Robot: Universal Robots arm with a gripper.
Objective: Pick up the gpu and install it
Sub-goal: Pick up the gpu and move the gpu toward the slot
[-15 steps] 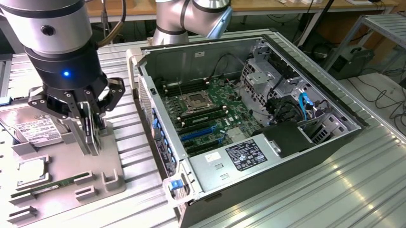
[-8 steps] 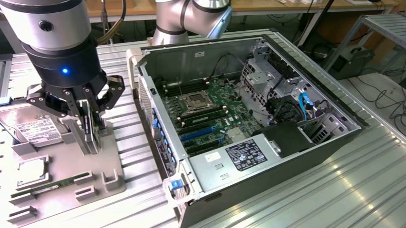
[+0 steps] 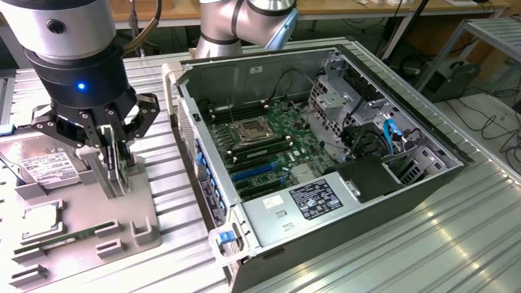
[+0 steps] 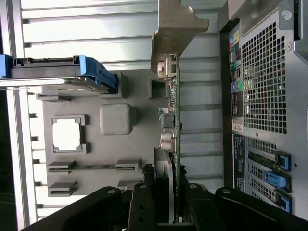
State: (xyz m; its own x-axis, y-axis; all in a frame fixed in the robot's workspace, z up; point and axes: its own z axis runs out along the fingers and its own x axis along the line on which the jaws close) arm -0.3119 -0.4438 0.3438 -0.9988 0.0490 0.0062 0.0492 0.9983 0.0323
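The gpu (image 3: pixel 119 174) stands on edge over the grey parts tray (image 3: pixel 143 207) at the exterior view's left. My gripper (image 3: pixel 114 177) comes straight down on it and is shut on the gpu's upper edge. In the wrist view the gpu (image 4: pixel 172 115) runs edge-on away from my gripper (image 4: pixel 168 204), a thin green board with its silver bracket (image 4: pixel 175 29) at the far end. Whether its lower edge still touches the tray I cannot tell. The open computer case (image 3: pixel 423 128) lies to the exterior view's right, its motherboard (image 3: pixel 269 143) and blue slots (image 3: pixel 251 174) exposed.
On the tray lie a silver hard drive (image 3: pixel 45 168), a processor chip (image 3: pixel 39 221) and a narrow green memory stick (image 3: pixel 69 238). The case's rear grille (image 4: pixel 264 82) sits close beside the gpu. Everything rests on a ribbed metal table (image 3: pixel 407 244).
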